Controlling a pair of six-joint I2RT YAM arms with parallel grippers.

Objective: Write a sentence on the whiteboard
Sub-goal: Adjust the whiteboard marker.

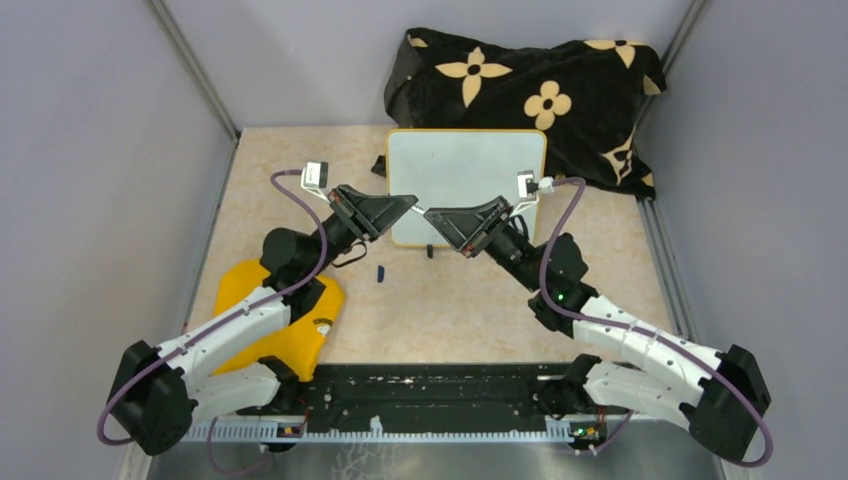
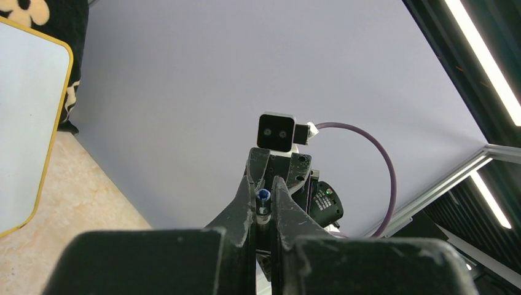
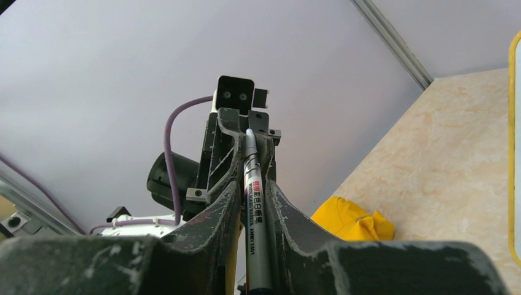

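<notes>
The whiteboard [image 1: 465, 175] stands blank, with the flowered cloth [image 1: 540, 95] right behind it. Just in front of its lower edge the two grippers meet nose to nose. The step looks like a hand-over of the marker [image 3: 253, 209], with no writing begun.

The left gripper [image 1: 410, 201] is pinched tight on the marker's tapered end, and a blue tip pokes out between its fingers [image 2: 244, 206]. The right gripper [image 1: 432, 214] has its fingers [image 3: 224, 203] narrowly apart along the labelled barrel. I can't tell whether they press it yet.

A small dark blue piece [image 1: 381, 272] (the cap, I'd guess) lies on the table a little nearer than the whiteboard's feet.

Next, I reckon, the right fingers need a firm, straight hold on the barrel before the left lets go. Then the blue tip must swing round to face the whiteboard and touch it lightly.
</notes>
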